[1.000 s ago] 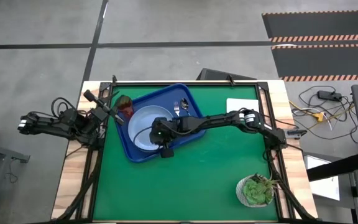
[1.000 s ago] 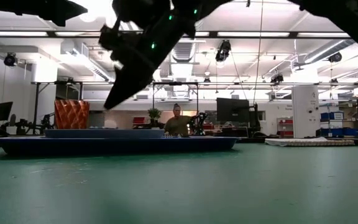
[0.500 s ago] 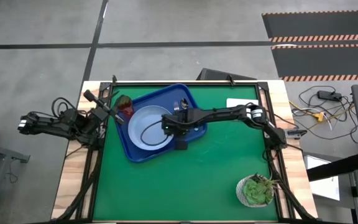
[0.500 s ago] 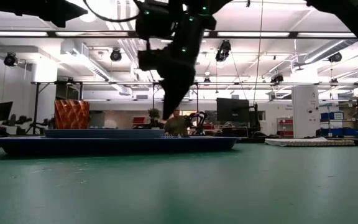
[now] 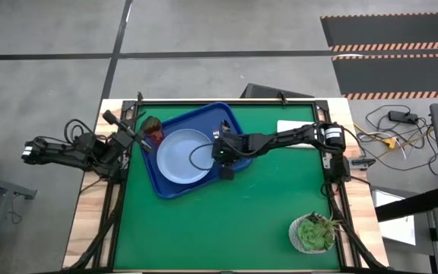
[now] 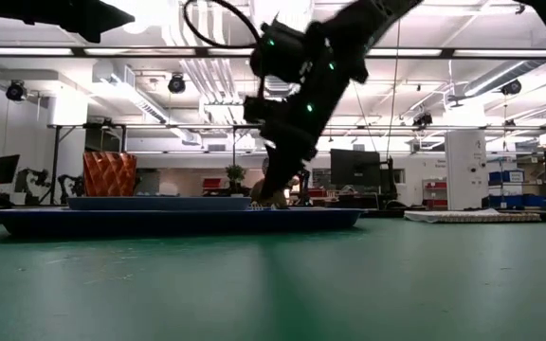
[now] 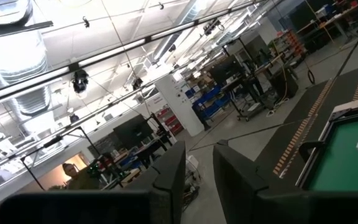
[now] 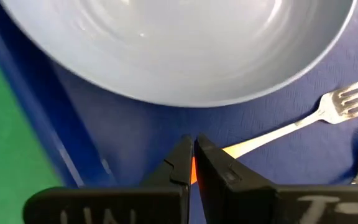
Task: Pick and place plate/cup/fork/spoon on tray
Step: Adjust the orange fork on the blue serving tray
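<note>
Right gripper (image 8: pixel 194 163) sits over the large dark-blue rectangular plastic tray (image 5: pixel 175 187), its fingers shut just above the small metal fork (image 8: pixel 303 118). You can see the fork lying on the tray just beside the round light-blue plate (image 5: pixel 182 155). Left gripper (image 7: pixel 197 171) waits just inside the table's left edge, fingers slightly apart. The translucent red-brown cup (image 5: pixel 154 133) stands in the tray's corner.

Bright ceiling strip lights (image 6: pixel 36 52) backlight the low view into silhouettes; the foreground table (image 6: pixel 273 284) is blurred.
</note>
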Motion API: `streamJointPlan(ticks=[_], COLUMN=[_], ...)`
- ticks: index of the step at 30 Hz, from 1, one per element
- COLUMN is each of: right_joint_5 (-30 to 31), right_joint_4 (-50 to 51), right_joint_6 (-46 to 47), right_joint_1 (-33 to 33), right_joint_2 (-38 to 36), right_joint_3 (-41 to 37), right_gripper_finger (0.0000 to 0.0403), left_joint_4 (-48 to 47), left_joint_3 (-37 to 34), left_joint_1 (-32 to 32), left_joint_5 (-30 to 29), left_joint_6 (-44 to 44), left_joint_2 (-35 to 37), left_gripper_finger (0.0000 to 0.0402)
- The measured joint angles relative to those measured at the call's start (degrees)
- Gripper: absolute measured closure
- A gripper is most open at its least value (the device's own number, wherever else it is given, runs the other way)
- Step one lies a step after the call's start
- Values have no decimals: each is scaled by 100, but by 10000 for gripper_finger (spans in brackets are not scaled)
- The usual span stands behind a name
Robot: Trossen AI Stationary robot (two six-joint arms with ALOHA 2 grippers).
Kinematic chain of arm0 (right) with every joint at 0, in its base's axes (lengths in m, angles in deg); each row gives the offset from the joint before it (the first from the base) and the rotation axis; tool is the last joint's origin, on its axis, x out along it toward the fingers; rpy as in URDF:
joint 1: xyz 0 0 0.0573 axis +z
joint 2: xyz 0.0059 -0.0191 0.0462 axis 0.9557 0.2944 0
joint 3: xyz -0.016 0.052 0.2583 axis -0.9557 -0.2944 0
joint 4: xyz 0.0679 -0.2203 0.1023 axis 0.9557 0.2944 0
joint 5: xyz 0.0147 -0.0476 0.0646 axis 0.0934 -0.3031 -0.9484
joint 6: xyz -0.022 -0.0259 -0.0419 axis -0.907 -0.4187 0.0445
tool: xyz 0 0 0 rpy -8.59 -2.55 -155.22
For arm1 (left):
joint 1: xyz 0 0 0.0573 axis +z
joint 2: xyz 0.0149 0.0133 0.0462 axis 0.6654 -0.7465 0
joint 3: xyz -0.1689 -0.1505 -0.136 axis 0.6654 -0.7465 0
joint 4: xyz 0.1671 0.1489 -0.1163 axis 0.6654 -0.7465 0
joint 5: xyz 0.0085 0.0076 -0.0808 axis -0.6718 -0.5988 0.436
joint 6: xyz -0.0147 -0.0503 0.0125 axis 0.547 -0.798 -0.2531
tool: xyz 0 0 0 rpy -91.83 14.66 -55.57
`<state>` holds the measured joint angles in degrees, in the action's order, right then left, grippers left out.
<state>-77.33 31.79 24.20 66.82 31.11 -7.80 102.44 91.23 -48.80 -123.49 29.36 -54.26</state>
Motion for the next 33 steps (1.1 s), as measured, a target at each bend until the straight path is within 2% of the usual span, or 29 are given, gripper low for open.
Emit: streamJointPlan(ticks=[6, 18, 33], right_joint_5=[-1, 0, 2], right_joint_4=[-1049, -1060, -690], right_joint_6=[170, 56, 17], right_joint_1=[-135, -139, -148], right_joint_2=[-36, 211, 124], right_joint_3=[-657, -676, -600], right_gripper_finger=[394, 394, 394], left_joint_4=[22, 23, 25], left_joint_3=[0, 0, 0], left_joint_1=[0, 0, 0], left_joint_5=[1, 2, 2], left_joint_6=[0, 3, 3], left_joint_2=[-27, -24, -24], left_gripper_finger=[338, 338, 338])
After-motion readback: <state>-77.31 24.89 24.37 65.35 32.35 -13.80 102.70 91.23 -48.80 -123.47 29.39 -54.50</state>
